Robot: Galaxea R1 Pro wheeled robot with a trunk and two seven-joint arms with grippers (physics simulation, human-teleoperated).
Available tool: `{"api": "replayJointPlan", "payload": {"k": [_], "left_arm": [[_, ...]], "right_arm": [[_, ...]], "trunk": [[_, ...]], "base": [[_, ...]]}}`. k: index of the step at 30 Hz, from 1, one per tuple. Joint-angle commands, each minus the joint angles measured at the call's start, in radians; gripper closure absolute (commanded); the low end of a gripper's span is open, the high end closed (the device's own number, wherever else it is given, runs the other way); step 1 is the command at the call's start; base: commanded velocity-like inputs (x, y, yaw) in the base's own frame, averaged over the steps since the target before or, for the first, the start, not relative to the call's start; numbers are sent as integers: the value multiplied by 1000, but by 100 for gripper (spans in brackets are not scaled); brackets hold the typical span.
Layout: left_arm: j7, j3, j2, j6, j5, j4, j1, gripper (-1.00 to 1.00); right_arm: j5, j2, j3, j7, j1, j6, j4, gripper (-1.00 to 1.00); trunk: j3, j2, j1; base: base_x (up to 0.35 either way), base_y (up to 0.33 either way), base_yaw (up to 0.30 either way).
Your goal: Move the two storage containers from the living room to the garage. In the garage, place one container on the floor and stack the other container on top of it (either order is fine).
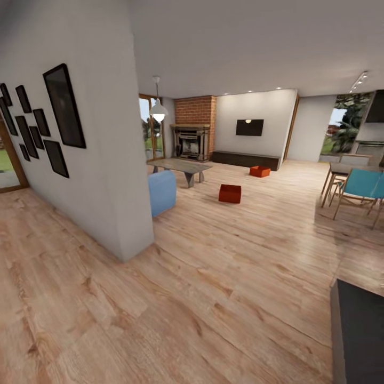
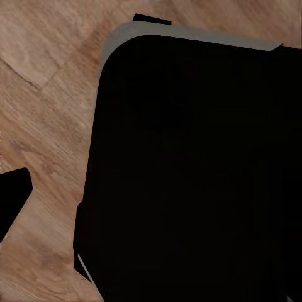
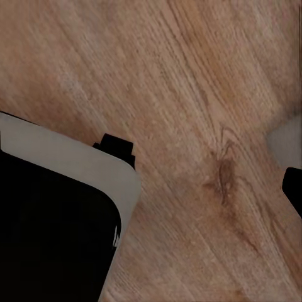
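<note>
A: What's orange-red here?
B: 2 storage containers, the nearer and the farther, on light wood-plank floor.
A: And the rest?
B: Red-brown brick fireplace, white walls, black picture frames, a blue sofa, teal chairs.

Black grey-edged robot body over light wood-plank floor.

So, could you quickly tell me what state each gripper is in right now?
Left gripper: cannot be told; its fingers are not clearly seen.
Right gripper: cannot be told either. Both bins sit on the floor.
</note>
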Motion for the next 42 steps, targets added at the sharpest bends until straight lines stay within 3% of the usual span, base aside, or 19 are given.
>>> {"api": "replayJointPlan", "payload": {"k": [1, 9, 42], "left_arm": [[1, 1, 0, -1, 6, 0, 0, -100], [1, 0, 0, -1, 6, 0, 0, -100], [1, 0, 0, -1, 6, 0, 0, -100]], "right_arm": [[-10, 0, 8, 3, -1, -6, 3, -100], [-10, 0, 8, 3, -1, -6, 3, -100], [-9, -1, 9, 3, -1, -6, 3, -100]], "trunk": [[-1, 0, 1], [-1, 0, 1], [-1, 0, 1]], "base": [[321, 0, -238], [321, 0, -168], [322, 0, -2]]}}
